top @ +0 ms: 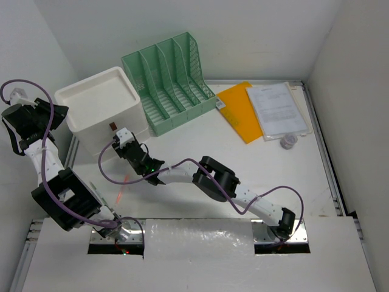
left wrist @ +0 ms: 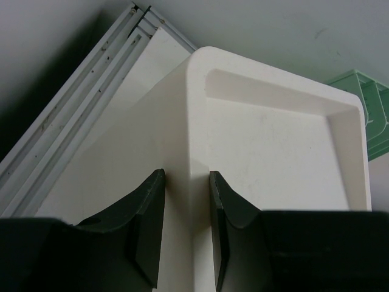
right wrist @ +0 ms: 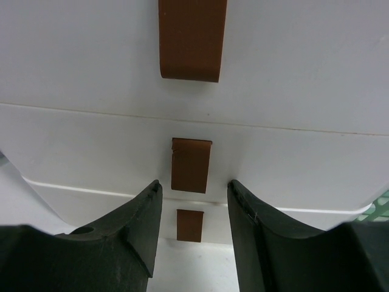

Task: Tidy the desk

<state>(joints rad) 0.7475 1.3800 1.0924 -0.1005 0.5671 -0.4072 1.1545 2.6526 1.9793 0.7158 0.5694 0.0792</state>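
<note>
The desk (top: 243, 164) is a white tabletop with silver rails. A white drawer box (top: 97, 109) stands at its back left. My left gripper (top: 53, 114) is at the box's left corner; in the left wrist view it (left wrist: 186, 173) is shut on the corner of the drawer box (left wrist: 273, 140), one finger on each side of it. My right gripper (top: 120, 135) faces the box's front. In the right wrist view it (right wrist: 194, 182) is open, with a brown pull tab (right wrist: 189, 225) showing in the gap, untouched. Two more brown tabs sit above, the nearer one (right wrist: 191, 165) just past the fingertips.
A green file sorter (top: 170, 82) stands right of the box. An orange folder (top: 240, 109) and white papers (top: 278, 109) lie at the back right, with a small clear round thing (top: 289, 141) beside them. Silver rails (left wrist: 79, 103) run behind the box.
</note>
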